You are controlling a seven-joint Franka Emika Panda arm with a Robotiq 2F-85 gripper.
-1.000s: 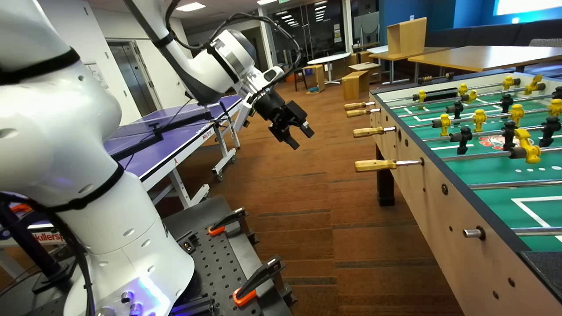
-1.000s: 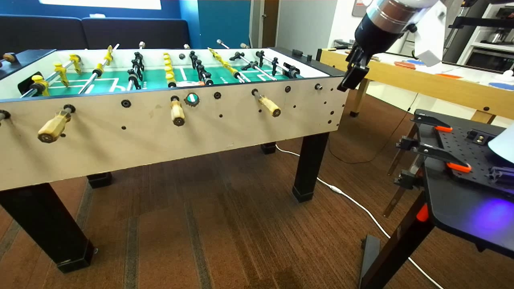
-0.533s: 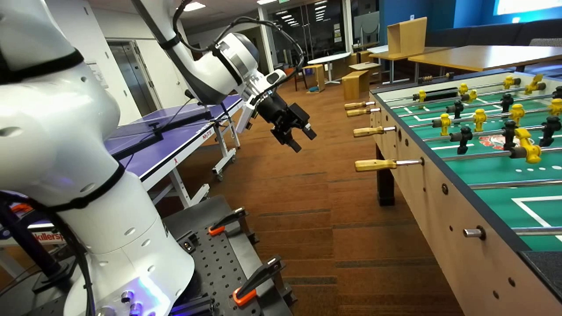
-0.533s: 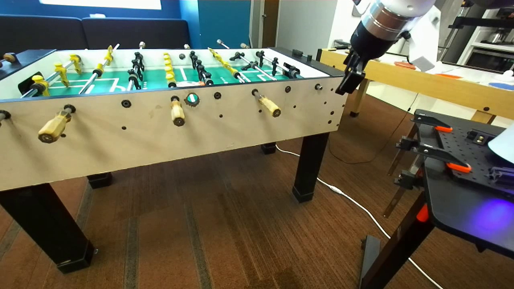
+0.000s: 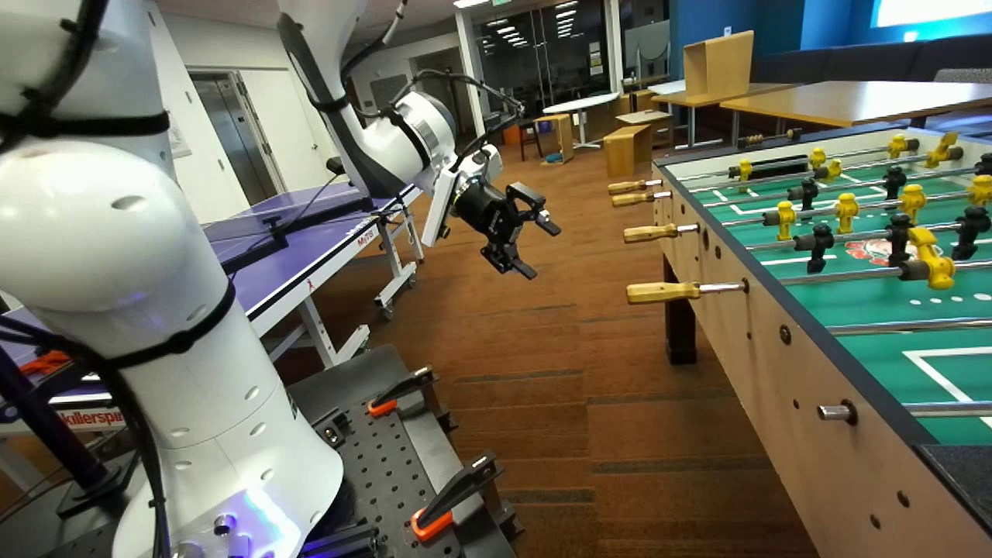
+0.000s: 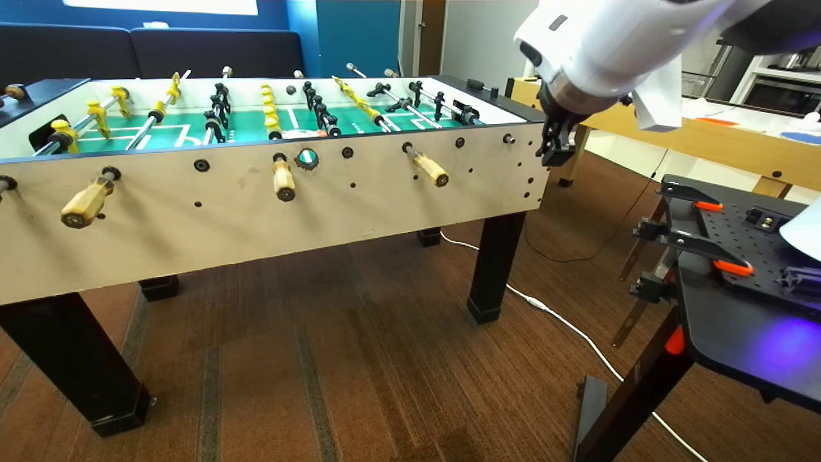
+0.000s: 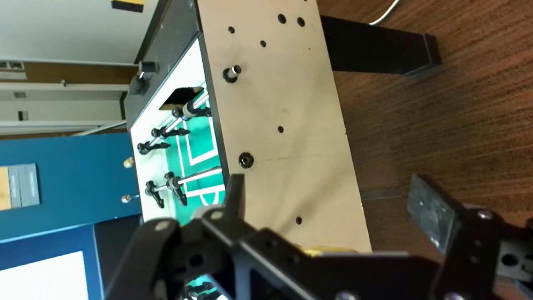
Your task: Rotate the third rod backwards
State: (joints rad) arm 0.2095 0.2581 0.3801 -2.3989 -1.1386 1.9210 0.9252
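The third rod is a thin metal rod with a tan wooden handle [image 5: 663, 292], the largest-looking handle in an exterior view. It sticks out of the foosball table's side and also shows in an exterior view as the handle [image 6: 428, 169] nearest the gripper's end. In the wrist view a yellow strip of a handle [image 7: 329, 250] shows, mostly hidden behind the gripper's finger linkage. My gripper [image 5: 540, 249] is open and empty, in the air left of the handle and apart from it. It also shows in an exterior view [image 6: 557, 154] and the wrist view [image 7: 333, 200].
The foosball table [image 6: 256, 237] has other handled rods [image 5: 651, 232] and a bare rod stub [image 5: 835, 412]. A ping-pong table [image 5: 310, 232] stands behind the arm. Clamps [image 5: 457, 496] hold the robot's mount. A white cable [image 6: 577, 333] lies on the floor.
The arm has swung forward and lower. My gripper has moved slightly down and turned, and its fingers are still wide open. The rod handles have not moved.
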